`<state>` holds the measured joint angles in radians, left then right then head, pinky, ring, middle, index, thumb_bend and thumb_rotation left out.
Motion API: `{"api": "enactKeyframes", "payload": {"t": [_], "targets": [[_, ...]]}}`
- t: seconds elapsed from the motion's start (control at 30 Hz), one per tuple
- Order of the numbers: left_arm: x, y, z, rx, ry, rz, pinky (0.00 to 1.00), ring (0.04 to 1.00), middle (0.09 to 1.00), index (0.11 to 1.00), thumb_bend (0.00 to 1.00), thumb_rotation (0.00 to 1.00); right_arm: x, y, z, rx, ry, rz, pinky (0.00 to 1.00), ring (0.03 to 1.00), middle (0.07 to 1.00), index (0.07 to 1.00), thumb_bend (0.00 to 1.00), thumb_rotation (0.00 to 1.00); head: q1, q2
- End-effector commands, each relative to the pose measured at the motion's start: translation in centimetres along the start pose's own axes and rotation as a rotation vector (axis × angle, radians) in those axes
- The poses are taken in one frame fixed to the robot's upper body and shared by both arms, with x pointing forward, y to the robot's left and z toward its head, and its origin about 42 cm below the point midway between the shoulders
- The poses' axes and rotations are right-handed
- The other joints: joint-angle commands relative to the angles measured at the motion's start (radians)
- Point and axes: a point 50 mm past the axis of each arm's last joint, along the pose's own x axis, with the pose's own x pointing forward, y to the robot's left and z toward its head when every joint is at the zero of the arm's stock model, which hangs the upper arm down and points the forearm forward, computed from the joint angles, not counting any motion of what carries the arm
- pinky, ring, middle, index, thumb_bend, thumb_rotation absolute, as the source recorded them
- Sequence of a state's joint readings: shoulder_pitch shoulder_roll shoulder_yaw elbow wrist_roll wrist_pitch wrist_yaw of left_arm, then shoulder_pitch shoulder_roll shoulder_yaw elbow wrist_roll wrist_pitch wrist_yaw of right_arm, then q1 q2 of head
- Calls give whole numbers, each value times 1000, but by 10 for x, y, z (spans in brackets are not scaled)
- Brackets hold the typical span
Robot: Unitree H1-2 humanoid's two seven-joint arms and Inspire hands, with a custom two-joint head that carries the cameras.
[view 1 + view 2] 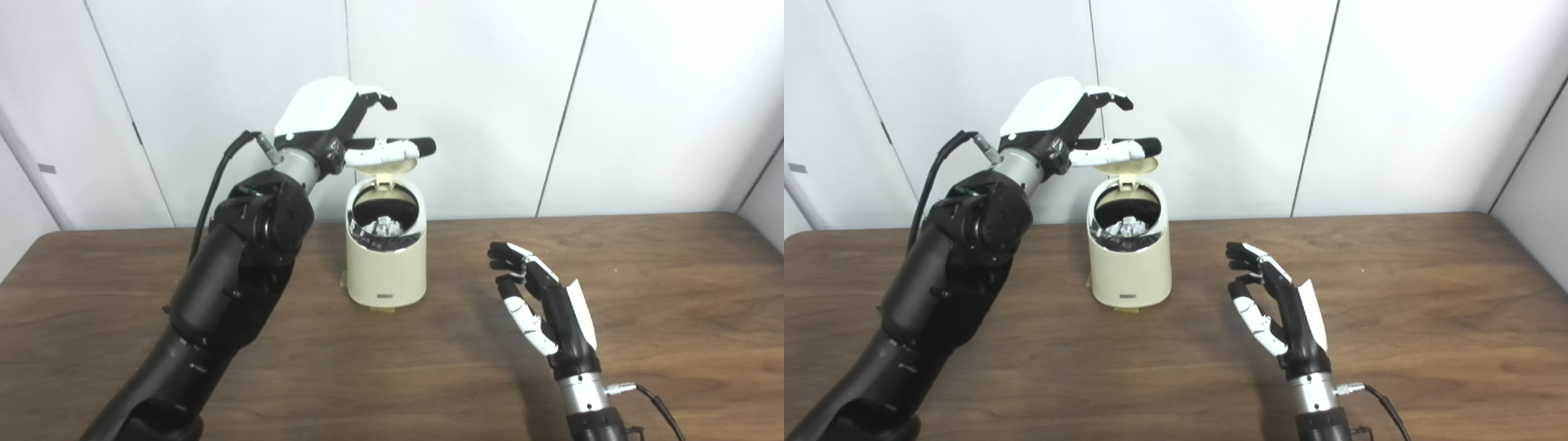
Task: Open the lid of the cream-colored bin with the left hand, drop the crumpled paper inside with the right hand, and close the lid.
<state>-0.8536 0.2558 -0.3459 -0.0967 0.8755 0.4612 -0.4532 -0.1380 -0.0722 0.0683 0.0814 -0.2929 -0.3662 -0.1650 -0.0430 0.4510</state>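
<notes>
The lid (pixel 384 164) of the cream-colored bin (pixel 386 269) is seen raised and roughly level, hinged at the back, with the left hand (pixel 343 125) held at it: a finger is laid along its top and the rest are curled above, so whether it is truly gripped cannot be told. The crumpled paper (pixel 383 226) is seen inside the bin, a pale creased wad against a dark liner whose shiny edge is folded over the rim. Opening and dropping are therefore judged done; only the closing is judged left. The right hand (pixel 542 306) is held empty, fingers spread and loosely bent, above the desk (pixel 643 343) toward its right front. The bin, a smooth rounded plastic cylinder with a slanted mouth, is stood near the middle of the desk's back edge; the desk is of dark wood grain
</notes>
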Motion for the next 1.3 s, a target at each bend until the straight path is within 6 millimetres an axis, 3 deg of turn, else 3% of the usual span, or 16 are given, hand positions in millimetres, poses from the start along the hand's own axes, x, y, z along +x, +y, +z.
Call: {"api": "enactKeyframes", "payload": {"t": [0.0,0.2,0.43,0.53,0.73,1.27], "targets": [[9,26,9,43,-17,89,918,895,873,820,990,992,-8,8,-10,-4,11,6,623,728,757,757,232,806,0,-1],[17,20,3,76,16,78,924,895,865,819,1000,967,-8,8,-11,-1,11,10,628,729,760,756,216,792,1,-7],[23,9,-1,101,38,29,954,943,926,859,1000,926,-9,10,-12,4,23,11,637,736,765,758,210,785,14,-30],[25,3,-3,110,39,19,997,939,909,863,1000,945,-9,12,-13,8,10,12,633,732,763,751,189,735,5,-39],[28,-2,-5,137,33,12,985,910,916,851,1000,961,-10,15,-10,16,23,16,644,741,767,754,204,696,-3,-38],[28,-15,-7,136,41,-33,985,944,953,850,1000,944,-9,18,-12,13,2,4,620,720,754,742,242,753,-12,-31]]}}
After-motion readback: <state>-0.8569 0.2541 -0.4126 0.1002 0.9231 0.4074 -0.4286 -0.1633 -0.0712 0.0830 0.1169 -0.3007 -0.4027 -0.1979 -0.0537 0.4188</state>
